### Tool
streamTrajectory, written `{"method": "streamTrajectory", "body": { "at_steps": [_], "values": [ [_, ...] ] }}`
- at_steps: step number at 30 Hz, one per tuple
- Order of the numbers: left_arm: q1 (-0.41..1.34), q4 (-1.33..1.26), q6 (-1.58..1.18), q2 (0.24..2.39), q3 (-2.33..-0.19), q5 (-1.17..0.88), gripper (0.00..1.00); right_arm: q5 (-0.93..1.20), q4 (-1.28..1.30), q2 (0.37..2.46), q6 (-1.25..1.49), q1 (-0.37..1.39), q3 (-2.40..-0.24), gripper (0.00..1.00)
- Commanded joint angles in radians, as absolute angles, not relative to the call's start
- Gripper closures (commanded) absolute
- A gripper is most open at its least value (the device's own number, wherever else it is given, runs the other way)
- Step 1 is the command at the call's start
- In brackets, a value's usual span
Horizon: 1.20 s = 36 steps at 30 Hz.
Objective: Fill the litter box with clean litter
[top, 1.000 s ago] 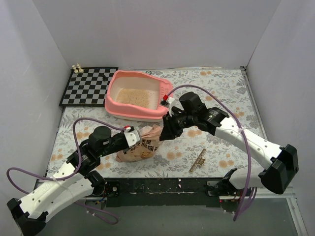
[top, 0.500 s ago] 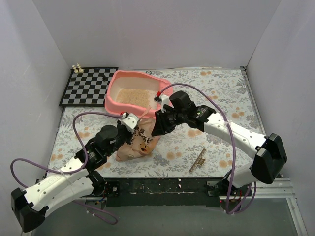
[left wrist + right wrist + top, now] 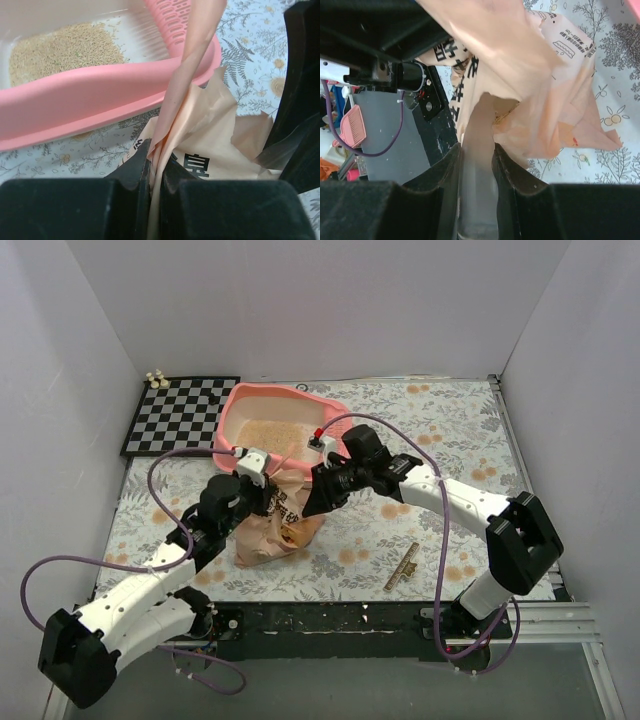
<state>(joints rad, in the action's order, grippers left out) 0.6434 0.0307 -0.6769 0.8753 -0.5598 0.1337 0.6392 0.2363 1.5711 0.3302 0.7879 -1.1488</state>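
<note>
The job is partly done. The litter box [image 3: 232, 445] sits at the back of the worktop [image 3: 450, 430], beside the checkerboard [image 3: 180, 415]. A patch of clean litter [image 3: 270, 433] lies on its floor. It covers only part of the bottom and sits well below the rim, so more litter is probably still needed.

The bag [image 3: 272, 532] stands just in front of the box, between the two arms. The left tool [image 3: 155, 167] is pinched tight on a folded edge of the bag's paper and holds the mouth up. The pink rim and the granules show just behind it in the left wrist view. The right tool [image 3: 477, 150] is clamped on another edge of the bag's paper [image 3: 479, 125]. Next to it is the torn mouth of the bag, where a few grains can be seen.

A second ago the bag was already held up by both tools. Since then the left arm has sunk a little and stretched toward the box, pulling the bag's edge along. The right tool has moved left, closer over the bag's opening. The litter in the box looks unchanged.
</note>
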Motion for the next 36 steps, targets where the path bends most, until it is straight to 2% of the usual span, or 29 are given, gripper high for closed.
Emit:
{"method": "streamTrajectory", "body": {
  "at_steps": [1, 8, 14, 19, 23, 30, 36],
  "values": [
    [0.471, -0.069, -0.785, 0.865, -0.609, 0.098, 1.00, 0.785, 0.328, 1.637, 0.321, 0.824, -1.057, 0.99],
    [0.469, -0.129, -0.674, 0.635, -0.522, -0.150, 1.00, 0.795, 0.302, 1.635, 0.328, 0.822, -1.032, 0.99],
    [0.469, -0.068, -0.608, 0.549, -0.520, -0.438, 1.00, 0.674, 0.477, 1.576, 0.256, 0.812, -1.152, 0.99],
    [0.471, -0.116, -0.572, 0.433, -0.428, -0.607, 1.00, 0.629, 0.600, 1.514, 0.215, 0.775, -1.224, 0.99],
    [0.474, -0.182, -0.603, 0.353, -0.354, -0.652, 1.00, 0.627, 0.604, 1.450, 0.224, 0.752, -1.206, 0.99],
    [0.515, -0.170, -0.609, 0.353, -0.341, -0.632, 1.00, 0.637, 0.569, 1.359, 0.264, 0.744, -1.154, 0.99],
    [0.535, -0.175, -0.615, 0.353, -0.337, -0.623, 1.00, 0.626, 0.575, 1.408, 0.267, 0.736, -1.167, 0.99]
  ]
}}
